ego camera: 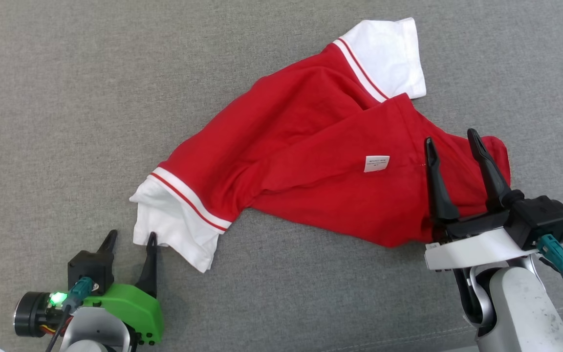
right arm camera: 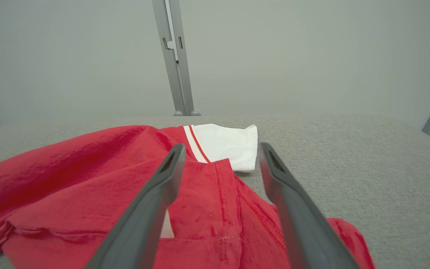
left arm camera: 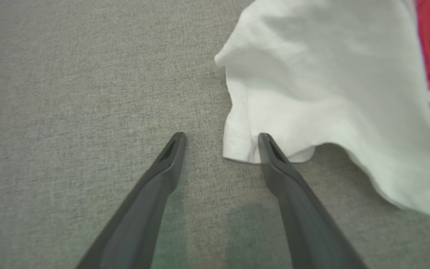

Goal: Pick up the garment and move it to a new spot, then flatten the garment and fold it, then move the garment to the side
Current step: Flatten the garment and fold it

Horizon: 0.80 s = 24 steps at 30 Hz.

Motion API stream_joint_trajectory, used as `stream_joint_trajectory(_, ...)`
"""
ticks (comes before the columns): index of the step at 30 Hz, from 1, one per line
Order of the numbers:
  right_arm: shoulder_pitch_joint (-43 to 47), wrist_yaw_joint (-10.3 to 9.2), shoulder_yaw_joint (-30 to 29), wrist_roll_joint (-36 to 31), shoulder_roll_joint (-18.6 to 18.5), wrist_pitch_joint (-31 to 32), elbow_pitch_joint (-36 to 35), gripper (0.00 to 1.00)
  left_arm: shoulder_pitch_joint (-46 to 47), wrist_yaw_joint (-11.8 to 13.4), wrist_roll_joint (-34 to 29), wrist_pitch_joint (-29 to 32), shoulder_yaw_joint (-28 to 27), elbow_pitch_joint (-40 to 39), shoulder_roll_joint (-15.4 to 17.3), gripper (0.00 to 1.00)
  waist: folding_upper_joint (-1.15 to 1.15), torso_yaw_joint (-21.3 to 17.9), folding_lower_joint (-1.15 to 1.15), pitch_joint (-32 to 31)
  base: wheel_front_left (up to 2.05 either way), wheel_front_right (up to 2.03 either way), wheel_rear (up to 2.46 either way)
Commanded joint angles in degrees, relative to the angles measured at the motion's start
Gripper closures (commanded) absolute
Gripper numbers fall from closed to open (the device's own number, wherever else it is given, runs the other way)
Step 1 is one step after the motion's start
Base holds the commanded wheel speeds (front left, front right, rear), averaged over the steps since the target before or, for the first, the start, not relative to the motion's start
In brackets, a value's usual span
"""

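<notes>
- Garment (ego camera: 311, 146), a red shirt with white sleeves, is lying rumpled on the grey cloth surface (ego camera: 66, 98). It is stretching from the lower left toward the upper right of the head view, and neither gripper is holding it.
- The left gripper (ego camera: 131, 237) is standing with its two dark fingers parted wide and nothing clamped between them.
- The finger nearer the shirt is overlapping the hem corner of the near white sleeve (left arm camera: 312, 93), and the other finger is pointing over bare grey cloth. Whether the nearer finger is pressing on the hem I cannot tell.
- The right gripper (ego camera: 450, 138) is likewise spread wide and gripping nothing. It is hanging over the red body at the garment's right end, with its fingers pointing up the head view.
- Red fabric is showing beneath and between those fingers, creased into low folds with a stitched seam running through it.
- A small white label (ego camera: 376, 164) is sitting on the red cloth just to the left of the right gripper's fingers.
- The far white sleeve (ego camera: 389, 54), edged with thin red stripes, is lying flat at the garment's upper end, well apart from both grippers.
- Beyond the far edge of the surface, in the right wrist view, a grey metal post (right arm camera: 175, 56) is rising against a pale wall (right arm camera: 312, 56).
</notes>
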<state>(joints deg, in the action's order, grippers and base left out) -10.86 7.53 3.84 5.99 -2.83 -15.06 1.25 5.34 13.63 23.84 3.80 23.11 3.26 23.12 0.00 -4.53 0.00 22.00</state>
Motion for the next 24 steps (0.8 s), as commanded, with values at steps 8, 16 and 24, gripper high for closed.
stream_joint_trajectory(8,0.22,-0.08,-0.51,-1.64,-0.12,-0.17,-0.54,0.00,1.32,-1.83,3.62,-1.11,-0.46,5.27,-2.26,1.00,0.00,1.24,0.00,0.16,0.00,0.00,0.00)
stream_joint_trajectory(16,3.02,-0.08,-4.03,0.27,-3.15,-0.16,-1.40,0.00,0.43,-2.69,6.97,-8.31,-6.75,3.09,-0.46,1.00,0.00,2.64,0.00,-0.66,0.00,0.00,0.00)
stream_joint_trajectory(24,4.07,-0.08,3.90,12.36,-14.34,-0.17,4.52,0.00,1.54,-2.57,7.99,-9.49,-9.05,2.27,1.15,1.00,0.00,3.49,0.00,-1.54,0.00,0.00,0.00)
